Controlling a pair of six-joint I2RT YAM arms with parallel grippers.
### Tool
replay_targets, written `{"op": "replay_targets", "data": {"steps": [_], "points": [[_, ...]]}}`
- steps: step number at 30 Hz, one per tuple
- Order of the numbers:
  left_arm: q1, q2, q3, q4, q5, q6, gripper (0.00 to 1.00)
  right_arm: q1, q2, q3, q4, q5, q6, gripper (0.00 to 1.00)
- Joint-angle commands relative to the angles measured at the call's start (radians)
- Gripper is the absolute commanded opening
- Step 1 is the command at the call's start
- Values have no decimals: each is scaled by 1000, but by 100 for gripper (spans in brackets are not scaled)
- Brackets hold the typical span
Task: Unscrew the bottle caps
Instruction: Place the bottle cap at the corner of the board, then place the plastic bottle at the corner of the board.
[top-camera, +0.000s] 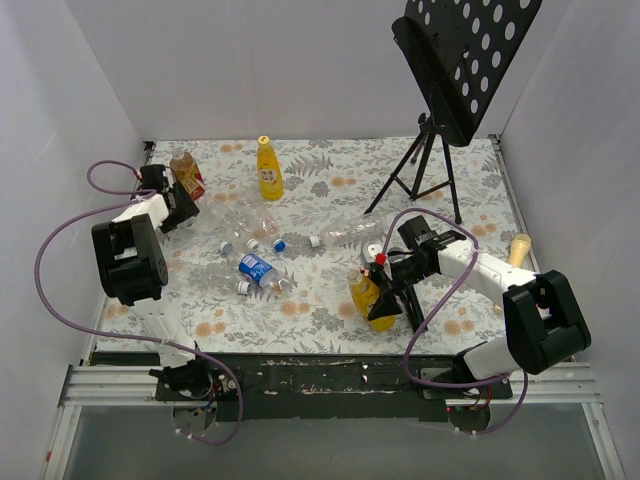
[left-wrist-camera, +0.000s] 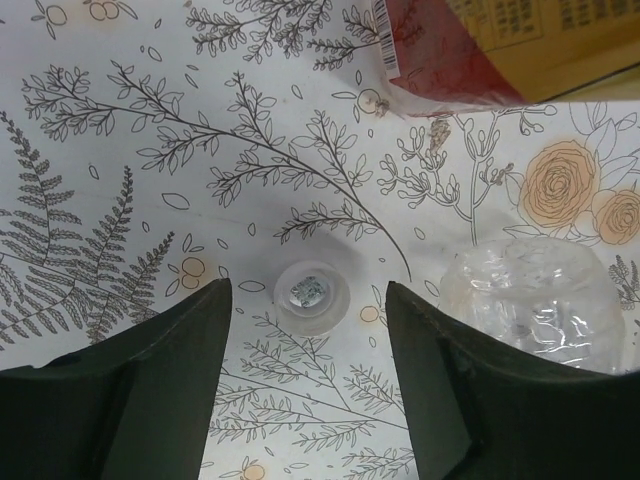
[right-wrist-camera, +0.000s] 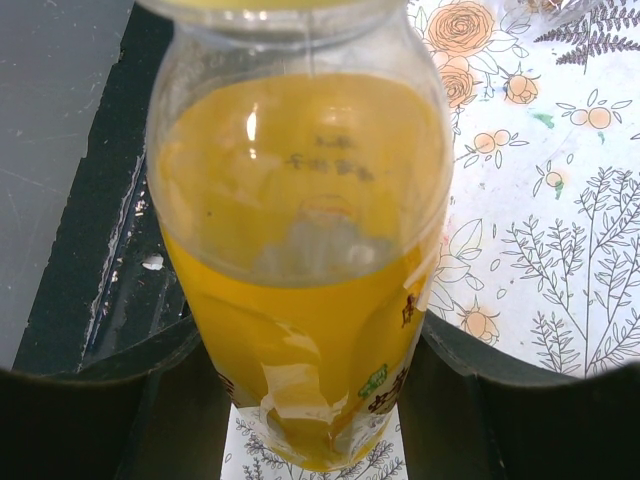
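Observation:
A loose white bottle cap (left-wrist-camera: 312, 293) lies open side up on the flowered cloth, just beyond the tips of my left gripper (left-wrist-camera: 306, 335), which is open and holds nothing. That gripper (top-camera: 180, 214) hangs beside the squat brown red-labelled bottle (top-camera: 187, 172) (left-wrist-camera: 450, 45) and a crumpled clear bottle (left-wrist-camera: 530, 300). My right gripper (right-wrist-camera: 310, 385) (top-camera: 388, 288) is shut on a yellow juice bottle (right-wrist-camera: 300, 250) (top-camera: 370, 300) near the table's front edge; the bottle's top is out of the wrist view. A second yellow bottle (top-camera: 269, 170) stands upright at the back with its yellow cap (top-camera: 264, 141) on.
Several clear bottles (top-camera: 250, 222) and a blue-labelled one (top-camera: 257, 269) lie in the middle of the table. A black music stand (top-camera: 440, 150) on a tripod stands at the back right. A tan, club-shaped thing lies at the right edge. White walls close three sides.

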Motion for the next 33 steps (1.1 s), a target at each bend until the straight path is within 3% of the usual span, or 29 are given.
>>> {"op": "replay_targets", "data": {"steps": [1, 4, 7, 12, 15, 19, 21, 25, 29, 33], "points": [[1, -76, 9, -3, -4, -10, 63, 8, -27, 12, -10, -16, -9, 6], [0, -178, -34, -9, 30, -18, 64, 8, -28, 14, -10, -13, -9, 6], [-2, -332, -109, -9, 186, -24, 65, 8, -30, 14, -10, -20, -9, 6], [-46, -594, -258, 38, 514, -96, 86, 15, -30, 17, -10, -39, -3, 6], [-184, -714, -312, 84, 668, -111, 89, 21, -24, 21, -10, -62, 8, 6], [-486, -823, -407, 236, 746, -125, 89, 24, -7, 31, -17, -90, 16, 6], [-613, -860, -471, 322, 752, -124, 89, 24, -1, 35, -22, -95, 17, 6], [-857, -861, -525, 436, 601, -78, 89, 24, 4, 35, -20, -101, 22, 6], [-1000, -799, -519, 442, 481, -44, 89, 24, 9, 37, -20, -101, 22, 6], [-1074, -757, -519, 478, 427, -39, 88, 24, 5, 37, -19, -101, 25, 6]]}}
